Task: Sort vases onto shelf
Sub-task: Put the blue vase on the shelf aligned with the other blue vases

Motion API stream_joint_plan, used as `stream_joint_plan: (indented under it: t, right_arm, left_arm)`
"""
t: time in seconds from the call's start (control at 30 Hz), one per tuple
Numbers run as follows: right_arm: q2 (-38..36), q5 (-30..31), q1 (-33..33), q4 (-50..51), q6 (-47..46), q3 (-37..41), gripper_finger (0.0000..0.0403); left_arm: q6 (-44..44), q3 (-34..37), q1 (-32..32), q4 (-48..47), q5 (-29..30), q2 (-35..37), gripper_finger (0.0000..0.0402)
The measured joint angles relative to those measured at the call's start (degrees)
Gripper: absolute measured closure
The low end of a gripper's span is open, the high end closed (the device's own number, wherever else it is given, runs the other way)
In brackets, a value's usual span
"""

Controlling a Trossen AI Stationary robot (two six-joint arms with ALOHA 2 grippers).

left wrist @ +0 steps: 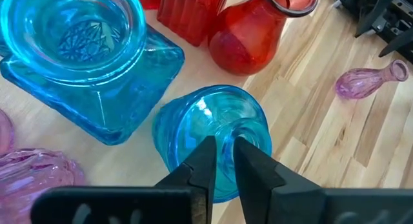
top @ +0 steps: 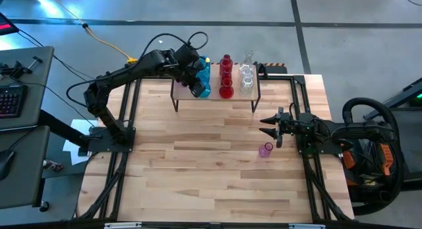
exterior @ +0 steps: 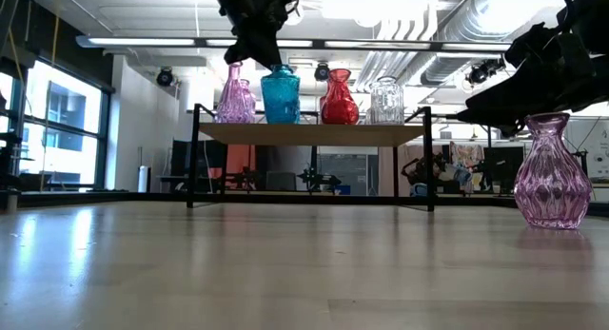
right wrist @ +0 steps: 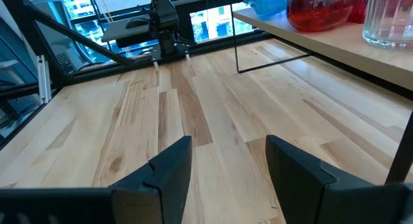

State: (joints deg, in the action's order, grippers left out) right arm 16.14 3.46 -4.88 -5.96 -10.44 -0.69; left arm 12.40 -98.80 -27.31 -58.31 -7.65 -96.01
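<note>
The shelf (top: 214,97) stands at the table's far side and carries pink, teal, red and clear vases in a row. My left gripper (left wrist: 223,161) reaches over its left part and is shut on a round teal vase (left wrist: 213,130), (top: 202,89). A square teal vase (left wrist: 84,62) stands just behind that one, with red vases (left wrist: 248,33) beside it. One pink vase (top: 265,149), (exterior: 552,173) stands on its base on the table, right of centre. My right gripper (top: 269,124) hovers open over the table just beyond that vase. My left gripper pinches the round teal vase at its top, by the mouth (left wrist: 240,130), between the two fingers (left wrist: 205,161). The fingers come from above, pointing down. The vase is upright, and in the low view its base (exterior: 281,119) is level with the others on the shelf.
The shelf's black wire legs (top: 176,103) stand on the table's far part. The wide tabletop (top: 198,176) lies in front of the shelf. The arms' black frames (top: 125,143) run along both side edges. The shelf's edge (right wrist: 335,46) is off to the side of my right gripper (right wrist: 229,166).
</note>
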Motion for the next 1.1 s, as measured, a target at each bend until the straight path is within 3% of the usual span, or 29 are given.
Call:
stream_joint_plan:
  t: [1.1]
  right_arm:
    - [0.02, 0.00, 0.01, 0.20, 0.02, 0.00, 0.0222]
  left_arm:
    - [0.68, 1.31, 0.61, 1.17, 3.77, 0.17, 0.0352]
